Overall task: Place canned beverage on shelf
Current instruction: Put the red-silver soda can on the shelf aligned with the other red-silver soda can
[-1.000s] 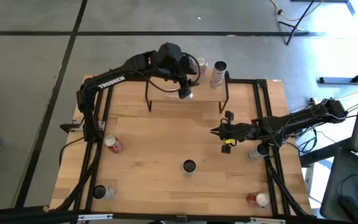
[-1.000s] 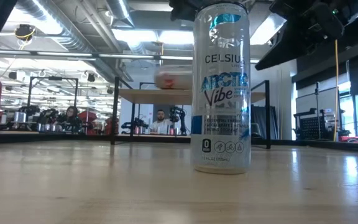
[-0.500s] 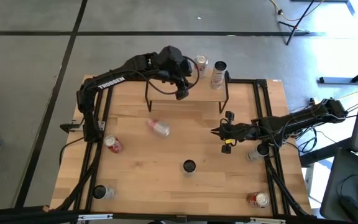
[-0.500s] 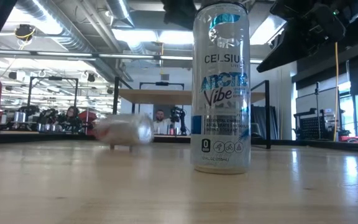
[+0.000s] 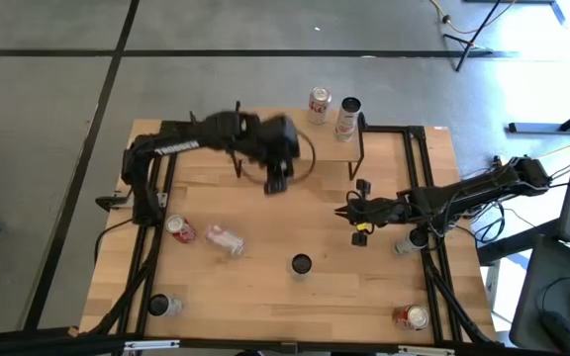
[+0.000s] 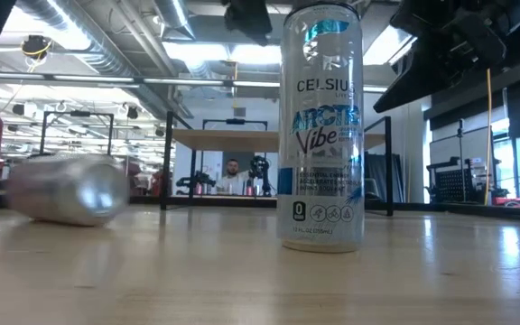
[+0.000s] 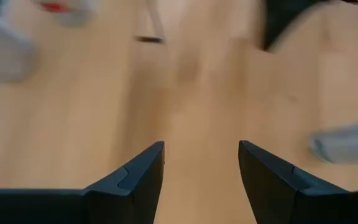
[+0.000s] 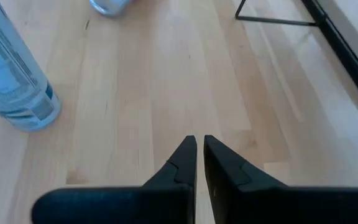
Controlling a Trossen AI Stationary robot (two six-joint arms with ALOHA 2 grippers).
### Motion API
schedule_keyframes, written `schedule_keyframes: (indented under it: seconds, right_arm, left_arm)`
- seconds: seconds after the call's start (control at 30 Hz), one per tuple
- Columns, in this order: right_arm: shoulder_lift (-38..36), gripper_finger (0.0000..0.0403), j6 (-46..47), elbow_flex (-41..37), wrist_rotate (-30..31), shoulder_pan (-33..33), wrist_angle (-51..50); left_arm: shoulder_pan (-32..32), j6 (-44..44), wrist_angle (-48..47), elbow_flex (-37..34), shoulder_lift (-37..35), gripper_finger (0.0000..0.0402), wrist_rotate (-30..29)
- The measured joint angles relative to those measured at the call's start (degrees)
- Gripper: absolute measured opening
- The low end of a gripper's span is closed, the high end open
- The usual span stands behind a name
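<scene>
upright, the tall can [image 6: 322, 126] reads "celsius arctic vibe".

We see a silver can [image 5: 225, 240] lying on its side on the tabletop, well apart from the wood-topped, black-legged shelf [image 5: 332, 144].

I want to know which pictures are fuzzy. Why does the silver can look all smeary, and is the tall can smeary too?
In the low view the silver can lying on its side is smeared, likely from rolling, while the tall Celsius can is crisp. In the high view the left tool and its arm are streaked. The left wrist view is blurred all over, except its own fingers.
</scene>
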Motion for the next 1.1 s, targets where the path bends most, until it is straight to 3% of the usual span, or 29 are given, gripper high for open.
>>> schedule_keyframes:
  seconds: [0.27, 0.47, 0.63, 0.87, 1.1]
  right_arm:
    - [1.6, 0.0019, 0.0, 0.0, -0.2, 0.0, 1.0]
    - [1.7, 0.0019, 0.0, 0.0, -0.2, 0.0, 2.0]
    - [1.7, 0.0019, -0.2, 0.0, -0.2, 0.0, 1.9]
    - [1.7, 0.0019, -0.3, 0.0, -0.5, 0.0, 2.0]
    - [1.7, 0.0019, 0.7, 0.0, -4.8, 0.0, 2.1]
  left_arm:
    - [-13.7, -9.7, 0.8, -13.5, -2.1, 0.0192, -7.4]
    - [-22.6, -21.0, 1.6, -24.6, -4.7, 0.0192, -7.6]
    - [-29.8, -34.1, 1.8, -32.0, -7.3, 0.0192, -2.2]
    - [-38.6, -55.2, 3.0, -39.4, -7.4, 0.0192, -0.7]
    - [-43.3, -74.5, 4.8, -41.2, -7.4, 0.0192, 4.1]
